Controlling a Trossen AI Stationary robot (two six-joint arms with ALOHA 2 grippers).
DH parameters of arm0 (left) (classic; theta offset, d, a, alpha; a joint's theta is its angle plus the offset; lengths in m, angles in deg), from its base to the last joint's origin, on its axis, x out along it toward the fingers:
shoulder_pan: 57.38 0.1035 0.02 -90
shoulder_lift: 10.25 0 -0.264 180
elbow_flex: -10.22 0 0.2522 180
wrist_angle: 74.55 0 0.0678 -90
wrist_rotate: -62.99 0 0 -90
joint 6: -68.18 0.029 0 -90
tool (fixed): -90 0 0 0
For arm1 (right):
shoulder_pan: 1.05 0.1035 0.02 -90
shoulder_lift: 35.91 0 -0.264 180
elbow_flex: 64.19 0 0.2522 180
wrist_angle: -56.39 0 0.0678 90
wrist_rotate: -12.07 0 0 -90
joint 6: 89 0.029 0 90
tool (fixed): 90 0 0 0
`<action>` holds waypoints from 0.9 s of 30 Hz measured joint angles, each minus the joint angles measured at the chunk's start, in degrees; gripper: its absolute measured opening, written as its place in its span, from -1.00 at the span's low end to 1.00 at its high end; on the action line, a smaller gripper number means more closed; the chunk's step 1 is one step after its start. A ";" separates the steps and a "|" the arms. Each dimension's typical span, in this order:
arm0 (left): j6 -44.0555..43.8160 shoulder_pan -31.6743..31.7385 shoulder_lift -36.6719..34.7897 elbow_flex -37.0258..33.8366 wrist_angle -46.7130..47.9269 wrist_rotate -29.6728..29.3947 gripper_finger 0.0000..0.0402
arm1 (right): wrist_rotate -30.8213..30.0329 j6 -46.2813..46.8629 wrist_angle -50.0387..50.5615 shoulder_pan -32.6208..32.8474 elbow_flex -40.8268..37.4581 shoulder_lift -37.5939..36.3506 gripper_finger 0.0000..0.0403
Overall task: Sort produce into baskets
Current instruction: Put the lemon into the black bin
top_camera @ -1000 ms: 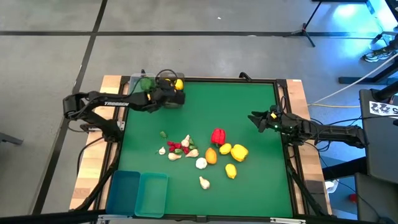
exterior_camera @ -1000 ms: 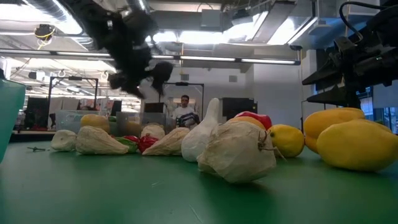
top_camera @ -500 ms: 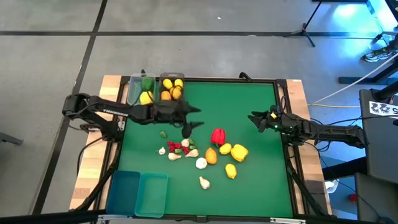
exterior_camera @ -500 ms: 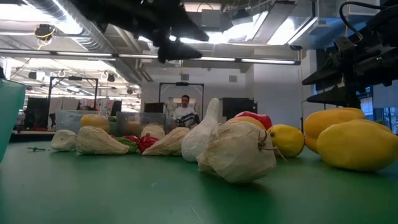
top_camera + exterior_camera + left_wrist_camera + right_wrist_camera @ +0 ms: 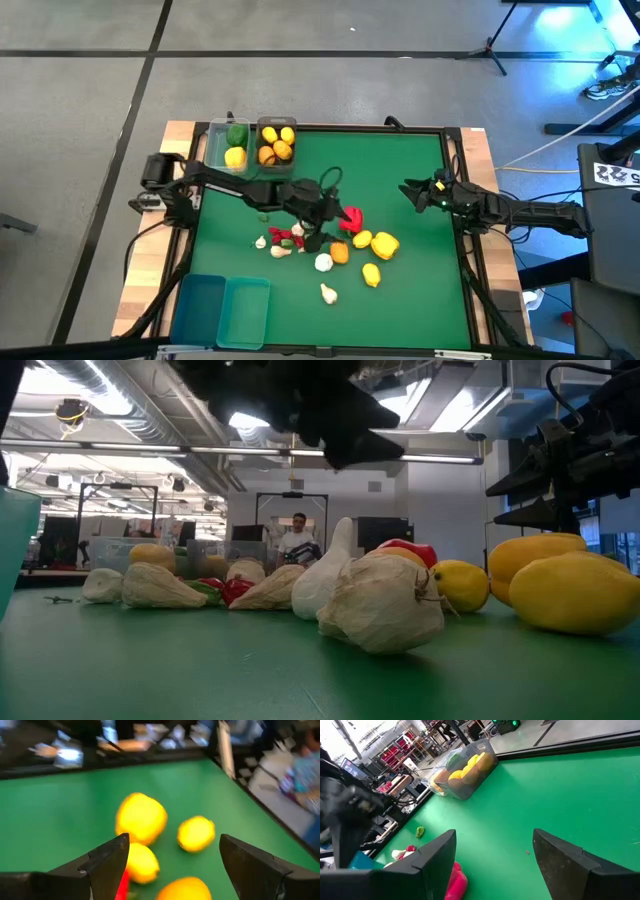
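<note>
The produce lies in a pile mid-table: a red pepper, a yellow pepper, lemons, an orange, garlic bulbs and red chilies. My left gripper hovers over the pile's middle, open and empty. Between its fingers the left wrist view shows the yellow pepper and a lemon. My right gripper waits open near the table's right edge. Two clear baskets at the far left hold lemons, oranges and peppers. Two teal baskets stand at the near left.
Bare green mat lies between the pile and the far and right edges. In the low view the garlic bulbs and lemons stand close to the camera. A person shows in the room behind the table.
My left gripper has left the clear baskets at the far left and swung toward the table's middle, over the produce pile. It has rolled its wrist on the way. Nothing on the table has moved.
</note>
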 joint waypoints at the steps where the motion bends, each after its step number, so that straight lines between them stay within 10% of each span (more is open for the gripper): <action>1: 1.65 0.07 0.86 0.84 1.20 1.57 0.52 | 0.02 0.00 0.02 0.00 0.00 0.00 0.30; 10: 16.04 -2.15 4.22 3.22 8.39 8.78 0.52 | 0.02 0.00 0.15 0.00 0.00 0.02 0.30; 27: 17.57 -0.16 14.94 7.49 6.55 8.41 0.52 | 0.04 0.00 0.42 0.00 0.00 0.02 0.30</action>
